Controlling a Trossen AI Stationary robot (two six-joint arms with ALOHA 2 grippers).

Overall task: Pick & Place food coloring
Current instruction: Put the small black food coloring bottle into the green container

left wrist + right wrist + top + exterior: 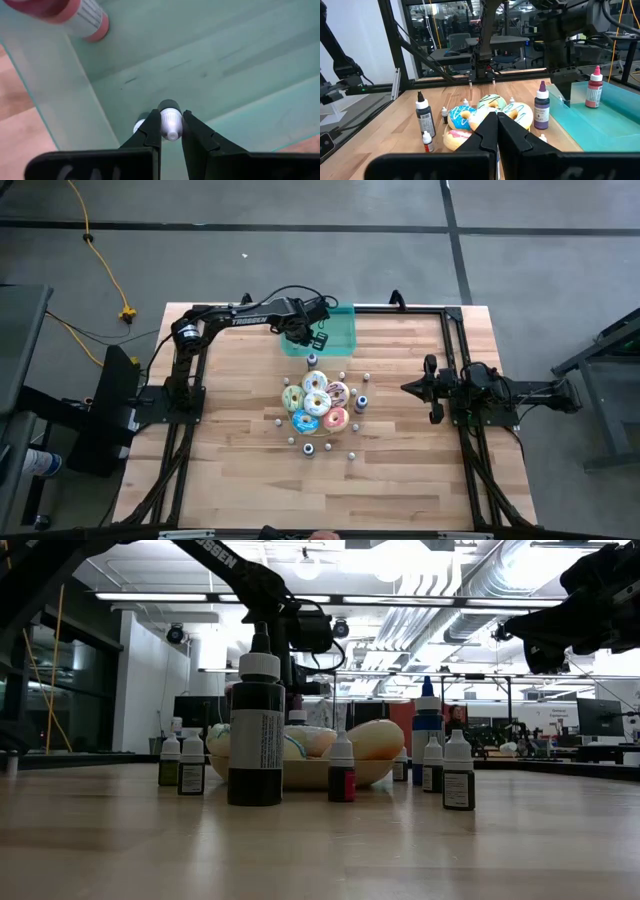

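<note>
- A wooden table (400, 470) stands on a grey floor, with a black frame along its sides and a workshop of desks and ceiling pipes beyond it in the low view.
- The left gripper (170, 131) hangs over the teal tray (345, 330) at the table's far edge, its two fingers nearly pressed together, pinching a tiny bottle (170, 120) by its white cap.
- That bottle points its tip toward the wrist camera; its dark body shows beyond the cap.
- A red bottle (75, 15) stands upright on the tray's floor, well apart from the gripper; the right wrist view shows a red bottle (593, 90) with a white cap in the tray.
- The right gripper (496, 131) waits at the table's right side, fingers pressed together, holding nothing.
- The other food coloring bottles stand scattered around a cluster of frosted donuts (318, 405) at the table's middle: a tall dark bottle (256, 730), a blue-tipped one (427, 730), a purple one (541, 107) nearest the tray, and several small ones with white caps (458, 775).
- The tray's translucent walls rise close on one side of the held bottle, while the tray floor (225, 55) ahead lies open.
- Bare wood stretches between the donuts and the table's near and side edges.
</note>
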